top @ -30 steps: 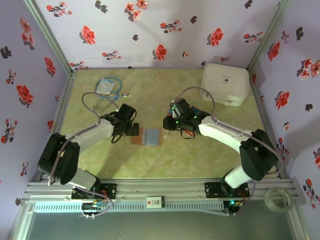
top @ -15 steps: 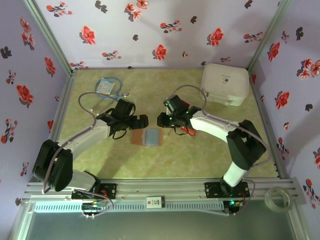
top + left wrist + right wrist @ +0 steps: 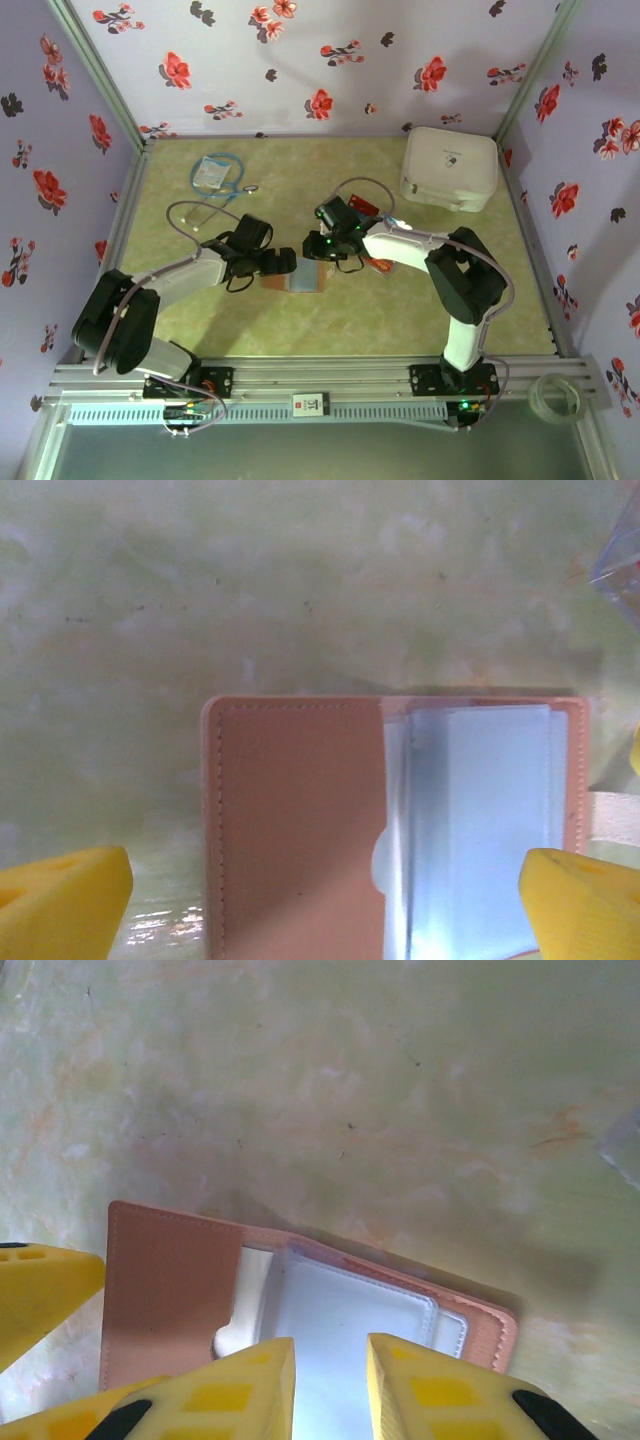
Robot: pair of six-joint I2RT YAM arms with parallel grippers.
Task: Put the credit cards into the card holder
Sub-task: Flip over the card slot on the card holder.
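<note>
The card holder [image 3: 300, 277] lies open on the green table, brown flap [image 3: 300, 830] on the left and clear pockets [image 3: 480, 820] on the right. My left gripper [image 3: 285, 263] hovers low over it, open wide, one yellow finger [image 3: 60, 900] standing outside the left edge and the other over the right edge. My right gripper [image 3: 322, 248] points down at the pocket side [image 3: 350, 1320], its fingers [image 3: 230, 1390] a narrow gap apart with nothing between them. Red credit cards lie by the right arm, one behind it [image 3: 362, 207] and one beside it [image 3: 381, 266].
A big white rounded case [image 3: 450, 167] stands at the back right. A blue-and-white packet with a cable [image 3: 212, 172] lies at the back left. A tape roll [image 3: 556, 396] sits on the rail at front right. Flowered walls close in three sides.
The right gripper has swung left over the holder's pocket side while its jaws narrowed. The left gripper has come forward and right, settling over the holder, still wide open.
</note>
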